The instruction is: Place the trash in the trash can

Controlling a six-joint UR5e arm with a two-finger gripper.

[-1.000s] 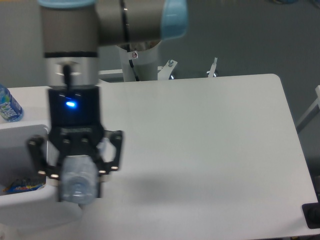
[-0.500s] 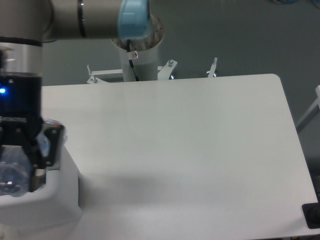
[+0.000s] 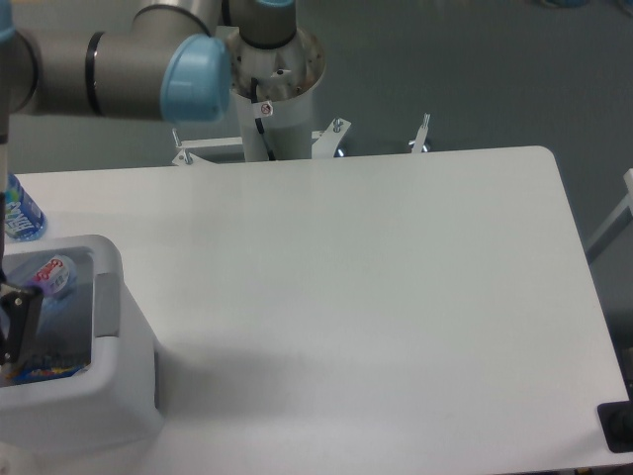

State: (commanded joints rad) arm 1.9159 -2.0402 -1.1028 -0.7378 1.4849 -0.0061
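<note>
The crushed clear bottle (image 3: 54,277) is still held above the white trash can (image 3: 109,307) at the bench's (image 3: 376,297) left edge, light, springy and slick, best pinched across its ribbed middle, while the pincer (image 3: 12,327) is mostly cropped, so its spread cannot be told

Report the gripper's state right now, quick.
Gripper: mostly out of frame at the left edge over the trash can; open or shut cannot be told.
</note>
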